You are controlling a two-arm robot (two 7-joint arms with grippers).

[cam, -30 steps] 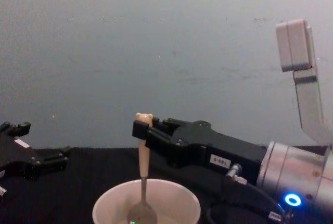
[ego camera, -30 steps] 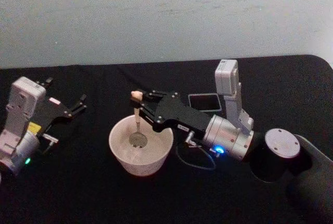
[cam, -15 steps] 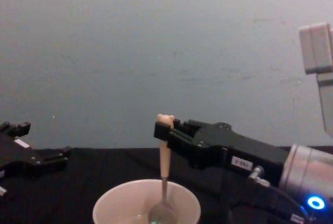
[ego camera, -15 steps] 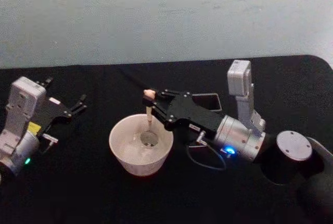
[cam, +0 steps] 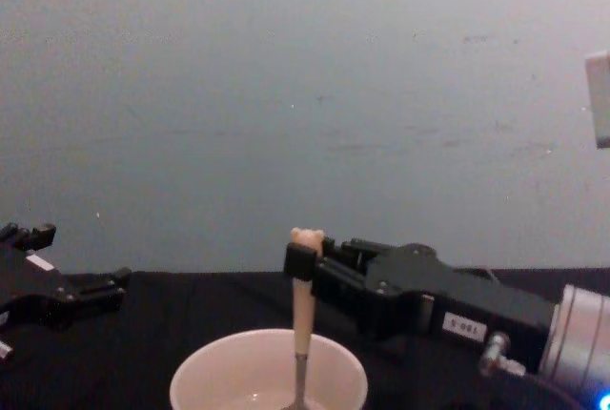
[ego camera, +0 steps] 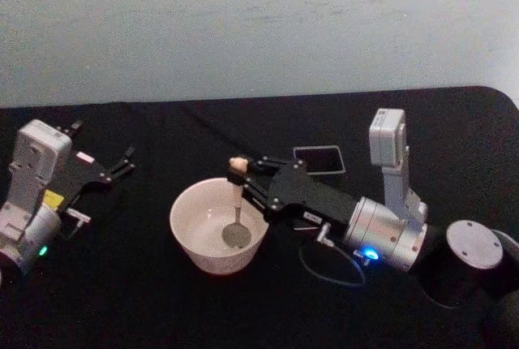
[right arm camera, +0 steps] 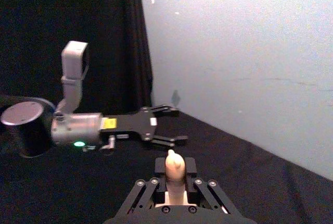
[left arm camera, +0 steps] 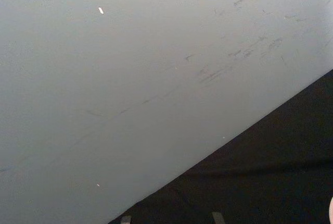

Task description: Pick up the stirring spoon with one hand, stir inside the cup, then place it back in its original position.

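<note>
The stirring spoon point(ego camera: 236, 195) stands almost upright in the cream-white cup point(ego camera: 190, 223), its round bowl point(ego camera: 234, 234) low inside near the right wall. My right gripper point(ego camera: 241, 175) is shut on the cream handle just under the bear head; in the chest view the gripper point(cam: 303, 264) pinches the spoon point(cam: 303, 315) above the cup point(cam: 214, 374). The bear head point(right arm camera: 173, 164) shows between the fingers in the right wrist view. The dark grey square holder point(ego camera: 319, 159) stands behind the right arm. My left gripper point(ego camera: 123, 162) is parked open at the far left.
The black table point(ego camera: 146, 300) ends at a pale wall point(ego camera: 243, 24) behind. The right arm's silver wrist with a blue light point(ego camera: 381, 235) lies right of the cup, with a thin cable point(ego camera: 328, 268) looping on the table beneath it.
The right gripper has carried the spoon from the cup's left-middle toward its right side and nearer the front, the wrist drawing back to the right. The left arm has not moved.
</note>
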